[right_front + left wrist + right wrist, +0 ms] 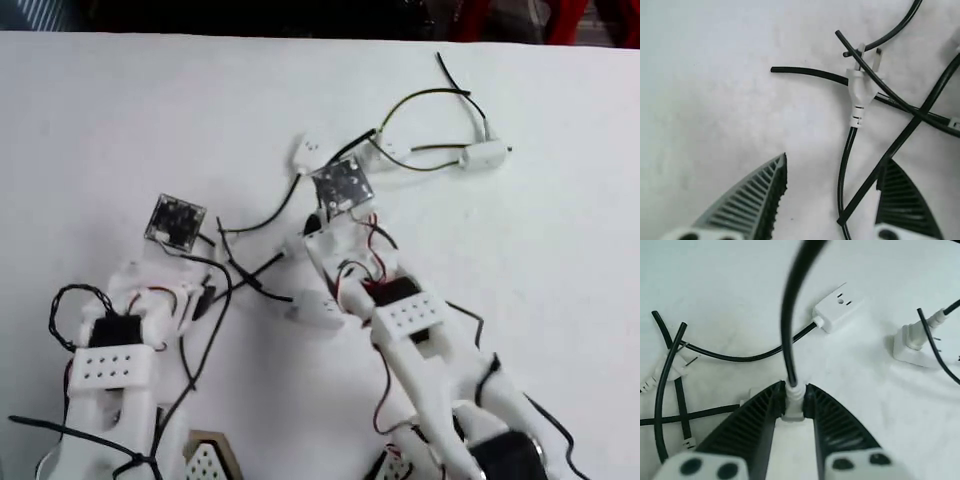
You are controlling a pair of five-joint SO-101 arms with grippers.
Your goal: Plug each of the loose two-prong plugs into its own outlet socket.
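White plastic makes up most of the work area: plugs, sockets and both arms stand out little from the white desk (715, 75).

**Progress.** I judge the task to be somewhere between early and halfway.
- The right gripper (795, 387) is clamped on a white two-prong plug body (792, 407). Its black cord (790, 315) rises out between the fingers. This plug is not in a socket.
- Ahead of that gripper and slightly to one side lies a white rectangular outlet socket (838, 307) on a cord of its own. Its slots are visible and unoccupied.
- Farther off to the side sits a second white outlet block (905, 350) with a white plug (920, 332) against it. I cannot tell whether that plug is seated.
- A loose white two-prong plug (860, 82) with a ribbed strain relief rests on the desk ahead of the left gripper (835, 160). Its prongs point away from the gripper, and thin black cords (900, 145) cross over it.
- By my reading, at least two plugs are left to insert.

**Arm pose.**
- The right arm (410, 320) stretches toward the middle of the desk. Its wrist is pitched down so the gripper points at the surface.
- The left arm (110, 365) is folded closer to its base, with its gripper low over the desk. The fingers are apart and grip nothing. The loose plug's cord runs along the desk under the gap.
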